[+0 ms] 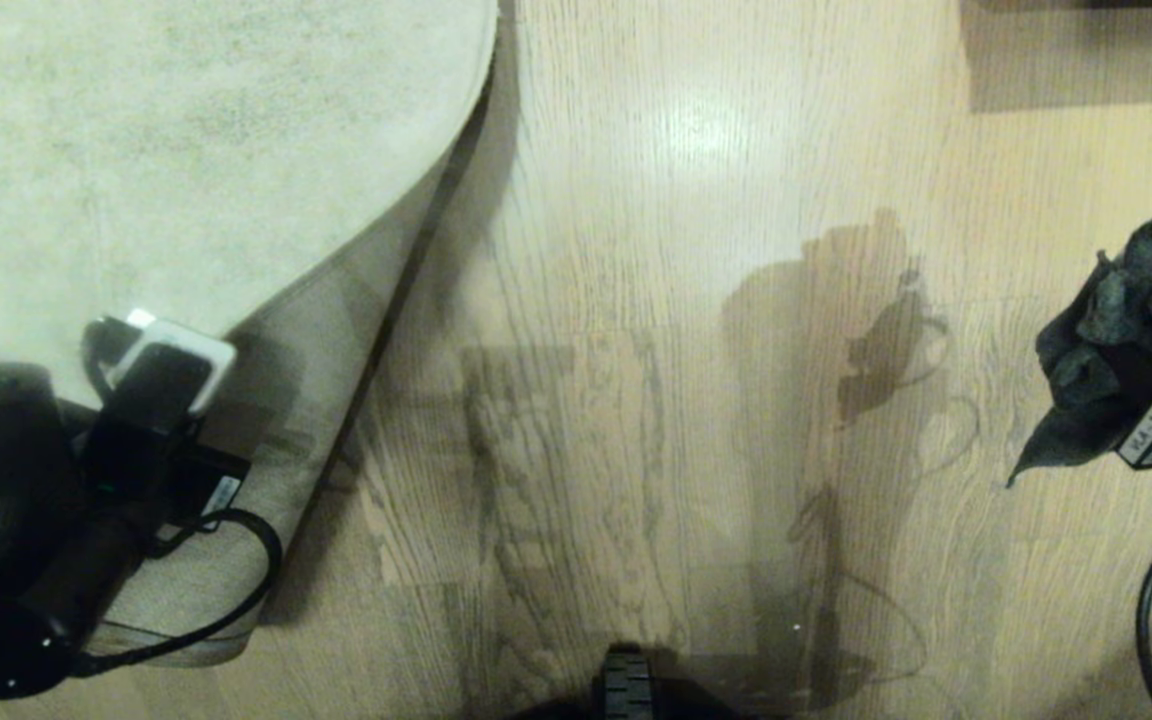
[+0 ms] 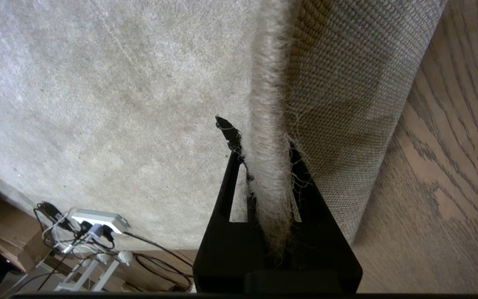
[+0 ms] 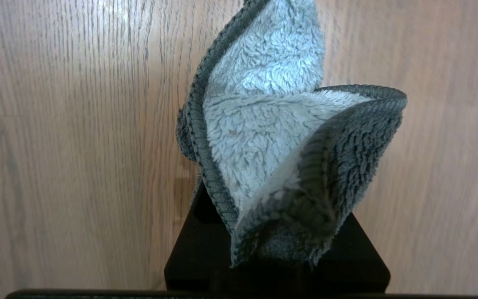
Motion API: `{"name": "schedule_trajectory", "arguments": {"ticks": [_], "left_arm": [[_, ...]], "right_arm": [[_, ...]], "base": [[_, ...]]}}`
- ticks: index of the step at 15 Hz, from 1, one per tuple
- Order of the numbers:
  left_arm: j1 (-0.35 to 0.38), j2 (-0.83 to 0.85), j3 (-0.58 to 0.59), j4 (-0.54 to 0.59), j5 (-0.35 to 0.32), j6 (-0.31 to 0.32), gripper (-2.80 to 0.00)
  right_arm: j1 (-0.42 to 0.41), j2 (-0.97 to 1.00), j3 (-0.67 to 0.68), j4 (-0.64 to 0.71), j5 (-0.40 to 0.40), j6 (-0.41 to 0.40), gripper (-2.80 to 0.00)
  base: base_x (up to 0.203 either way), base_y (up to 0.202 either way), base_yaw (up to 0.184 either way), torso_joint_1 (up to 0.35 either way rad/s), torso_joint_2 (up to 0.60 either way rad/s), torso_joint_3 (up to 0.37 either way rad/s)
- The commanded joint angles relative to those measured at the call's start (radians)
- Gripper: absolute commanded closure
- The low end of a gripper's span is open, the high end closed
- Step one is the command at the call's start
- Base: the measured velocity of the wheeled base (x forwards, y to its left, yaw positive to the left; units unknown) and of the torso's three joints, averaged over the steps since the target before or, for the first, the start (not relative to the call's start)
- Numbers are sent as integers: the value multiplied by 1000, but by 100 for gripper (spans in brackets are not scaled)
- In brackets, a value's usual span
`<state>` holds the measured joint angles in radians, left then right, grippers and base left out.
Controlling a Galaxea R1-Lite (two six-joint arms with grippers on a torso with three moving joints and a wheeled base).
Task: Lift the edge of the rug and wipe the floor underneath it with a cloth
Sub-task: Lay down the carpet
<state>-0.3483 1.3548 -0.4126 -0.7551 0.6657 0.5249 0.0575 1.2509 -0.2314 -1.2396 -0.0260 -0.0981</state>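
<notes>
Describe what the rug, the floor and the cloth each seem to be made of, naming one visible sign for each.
The rug edge: short pale pile with loose fibres at the border, over a coarse woven beige backing, likely textile. The floor: wood-look planks with grain lines and a soft glare, so a slightly glossy finish; real wood or laminate cannot be told. The cloth: fluffy looped pile with a stitched rim, probably microfibre.

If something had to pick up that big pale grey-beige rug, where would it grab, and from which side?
Best at the rug edge, pinched across its thickness: one finger on the pile, one on the woven beige backing. That thin fringed border is probably the only part narrow enough for the jaws. Come in from the light brown wooden floor side, as the left gripper grips it now, folded back.
</notes>
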Motion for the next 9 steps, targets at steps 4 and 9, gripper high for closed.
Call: {"name": "schedule_trajectory", "arguments": {"ticks": [4,9], "left_arm": [[0,7,0,-4,5,3,0],[0,7,-8,-4,5,3,0]], "right_arm": [[-42,-207,162,3,-1,24,0],[-42,-384,231,103,-7,36,0]], "base": [[0,0,0,0,0,0],[0,0,0,0,0,0]]}}
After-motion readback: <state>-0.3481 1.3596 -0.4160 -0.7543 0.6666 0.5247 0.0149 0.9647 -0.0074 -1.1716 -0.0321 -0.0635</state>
